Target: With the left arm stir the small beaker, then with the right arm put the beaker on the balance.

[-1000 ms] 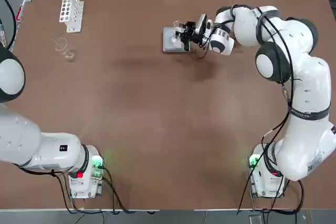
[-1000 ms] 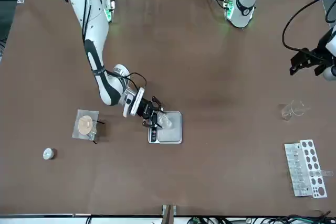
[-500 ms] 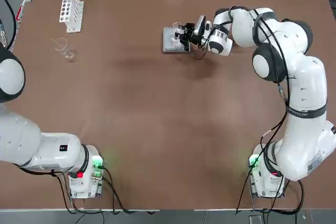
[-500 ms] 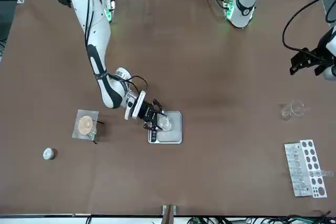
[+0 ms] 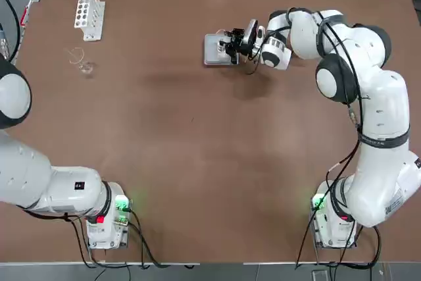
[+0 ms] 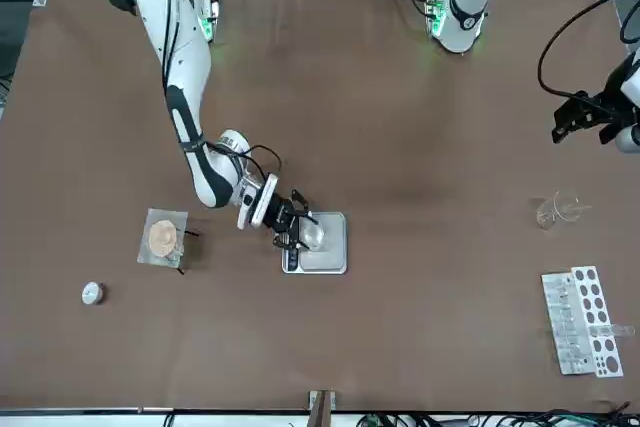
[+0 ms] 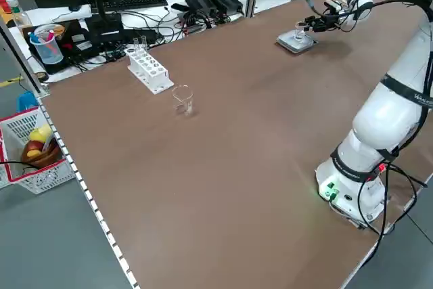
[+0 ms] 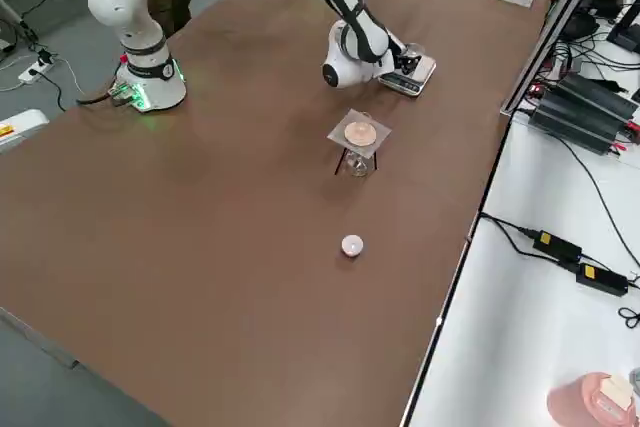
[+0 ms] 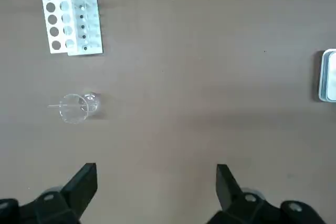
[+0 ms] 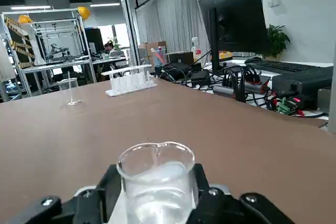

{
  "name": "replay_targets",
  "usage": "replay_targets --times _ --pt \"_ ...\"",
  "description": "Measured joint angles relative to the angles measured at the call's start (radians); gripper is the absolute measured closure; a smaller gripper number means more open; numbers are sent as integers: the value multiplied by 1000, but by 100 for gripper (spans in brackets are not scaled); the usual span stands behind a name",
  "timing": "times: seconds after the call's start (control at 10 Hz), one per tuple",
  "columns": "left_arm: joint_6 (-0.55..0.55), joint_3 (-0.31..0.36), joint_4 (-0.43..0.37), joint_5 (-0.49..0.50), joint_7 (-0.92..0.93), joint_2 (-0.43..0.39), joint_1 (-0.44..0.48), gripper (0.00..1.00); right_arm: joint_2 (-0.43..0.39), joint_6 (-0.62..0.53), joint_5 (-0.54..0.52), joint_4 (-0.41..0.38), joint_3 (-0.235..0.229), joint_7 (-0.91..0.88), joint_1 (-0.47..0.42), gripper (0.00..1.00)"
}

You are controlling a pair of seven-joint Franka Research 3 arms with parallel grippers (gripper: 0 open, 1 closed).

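Right arm's black-and-white gripper [image 5: 230, 41] reaches low over the square silver-grey balance [image 5: 215, 50] near the table's [image 5: 197, 162] far edge, fingers closed on the tiny clear glass beaker [image 10: 156, 182] above the weighing plate. Left arm's black gripper [image 9: 156, 190] spread wide, hanging above the left edge, holding nothing

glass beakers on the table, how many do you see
2. The small beaker sits on the balance, between the right tool fingers. A second glass vessel stands apart near the test tube rack, on the left arm's side. None seem hidden.
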Motion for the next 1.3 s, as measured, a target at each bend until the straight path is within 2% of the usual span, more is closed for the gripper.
replay_targets --times 0.2,0.3,0.5,1.0,1.3 --pt "0 2 0 -10 0 0 1 0 0 0 0 1 -1 1 0 31" --pt "0 3 0 -11 0 0 1 0 0 0 0 1 -1 1 0 24" --pt "0 3 0 -11 0 0 1 0 0 0 0 1 -4 4 -1 0" --pt "0 4 0 -11 0 0 1 0 -1 2 -1 -10 -6 20 -8 0" --pt "0 4 0 -11 0 0 1 0 -11 1 -3 -45 -6 22 -17 0"
